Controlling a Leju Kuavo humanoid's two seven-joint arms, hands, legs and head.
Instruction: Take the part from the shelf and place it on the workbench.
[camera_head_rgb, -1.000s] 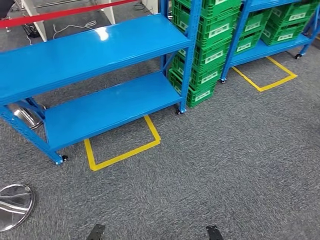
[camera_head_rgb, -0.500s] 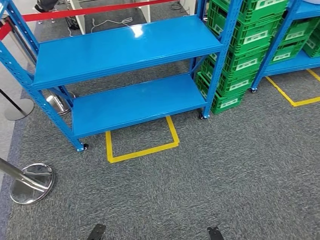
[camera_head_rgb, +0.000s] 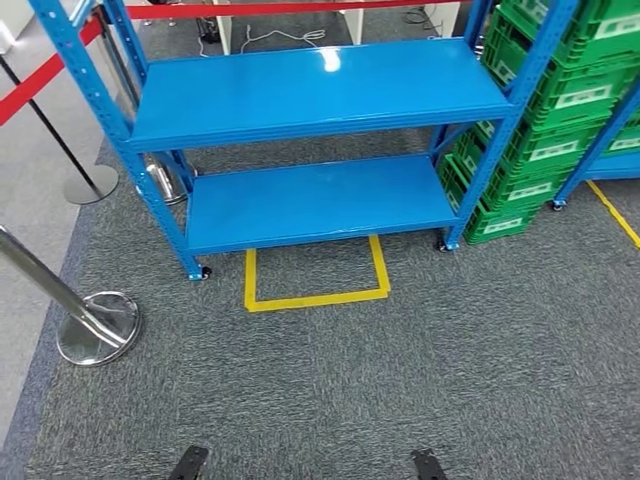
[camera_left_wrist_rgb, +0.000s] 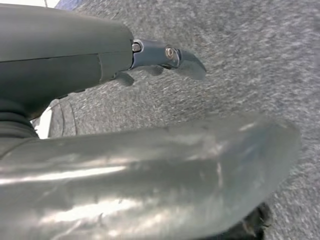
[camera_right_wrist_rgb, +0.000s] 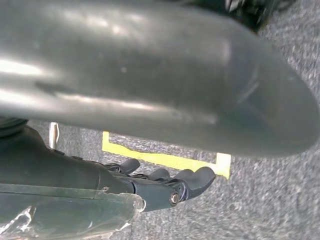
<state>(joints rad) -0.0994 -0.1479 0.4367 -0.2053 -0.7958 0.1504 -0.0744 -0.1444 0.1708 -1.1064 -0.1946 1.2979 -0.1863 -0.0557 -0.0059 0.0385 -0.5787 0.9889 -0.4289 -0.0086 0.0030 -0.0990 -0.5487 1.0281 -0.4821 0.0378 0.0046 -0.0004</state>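
Note:
A blue metal shelf (camera_head_rgb: 317, 95) with two flat boards stands ahead in the head view, on small wheels over grey carpet. My left hand (camera_left_wrist_rgb: 151, 175) hangs over the carpet with its thick grey thumb and a dark finger (camera_left_wrist_rgb: 170, 55) stretched out, holding nothing. My right hand (camera_right_wrist_rgb: 158, 75) also hangs low, its dark fingers (camera_right_wrist_rgb: 185, 185) held loosely straight over a yellow tape line, with nothing in them.
Stacked green crates (camera_head_rgb: 558, 110) fill the neighbouring blue rack on the right. A yellow tape square (camera_head_rgb: 317, 285) marks the floor in front of the shelf. A chrome stanchion base (camera_head_rgb: 98, 328) and a second post (camera_head_rgb: 90, 185) with red belts stand at the left.
The whole picture has shifted: the camera has turned left, so the shelf now sits centred, the green crates lie at the right edge, and the stanchions have come in at the left.

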